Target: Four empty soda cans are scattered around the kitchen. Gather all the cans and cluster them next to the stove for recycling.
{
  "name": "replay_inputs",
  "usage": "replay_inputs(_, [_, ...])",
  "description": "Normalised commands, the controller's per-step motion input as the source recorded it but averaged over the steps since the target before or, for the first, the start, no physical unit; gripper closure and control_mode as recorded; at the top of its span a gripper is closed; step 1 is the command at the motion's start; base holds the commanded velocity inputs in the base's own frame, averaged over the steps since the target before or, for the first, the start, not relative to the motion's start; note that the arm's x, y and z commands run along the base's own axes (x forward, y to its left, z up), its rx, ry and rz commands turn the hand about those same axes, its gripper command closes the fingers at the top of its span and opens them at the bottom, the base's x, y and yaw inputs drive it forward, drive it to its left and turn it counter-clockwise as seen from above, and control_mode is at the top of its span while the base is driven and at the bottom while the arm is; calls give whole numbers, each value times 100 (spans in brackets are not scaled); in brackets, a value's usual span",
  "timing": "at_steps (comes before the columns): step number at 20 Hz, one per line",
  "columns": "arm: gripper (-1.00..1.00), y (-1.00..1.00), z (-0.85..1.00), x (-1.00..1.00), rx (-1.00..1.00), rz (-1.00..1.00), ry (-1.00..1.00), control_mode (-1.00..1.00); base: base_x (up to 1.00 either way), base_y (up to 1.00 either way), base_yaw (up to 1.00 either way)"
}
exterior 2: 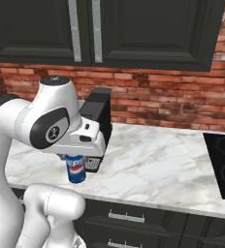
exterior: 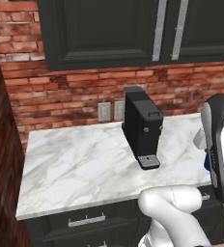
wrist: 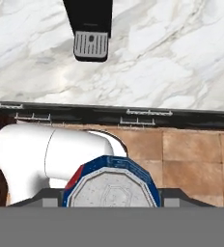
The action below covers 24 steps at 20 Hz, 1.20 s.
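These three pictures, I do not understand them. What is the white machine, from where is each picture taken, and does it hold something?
The white machine is a robot arm on a base that can drive, in a rendered kitchen. Two pictures come from cameras on that base, behind the arm to its left and right. The third comes from a camera on its hand, looking down along the claw. On the marble counter stands a black coffee machine, and at the far right the black stove begins. The claw is shut on a blue soda can. The hand camera sees the can's silver top from above, with the floor tiles beyond it, so the can seems lifted at the counter's front edge.
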Motion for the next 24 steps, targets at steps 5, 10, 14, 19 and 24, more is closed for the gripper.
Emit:
replay_inputs(5, [100,0,0,0,0,0,0,100,-31,-99,2])
replay_inputs(10, [100,0,0,0,0,0,0,100,-39,-100,0])
replay_inputs(14, [100,0,0,0,0,0,0,100,-23,-100,0])
replay_inputs(19, [100,0,0,0,0,0,0,100,-1,-100,0])
replay_inputs(24, [100,0,0,0,0,0,0,100,0,-100,0])
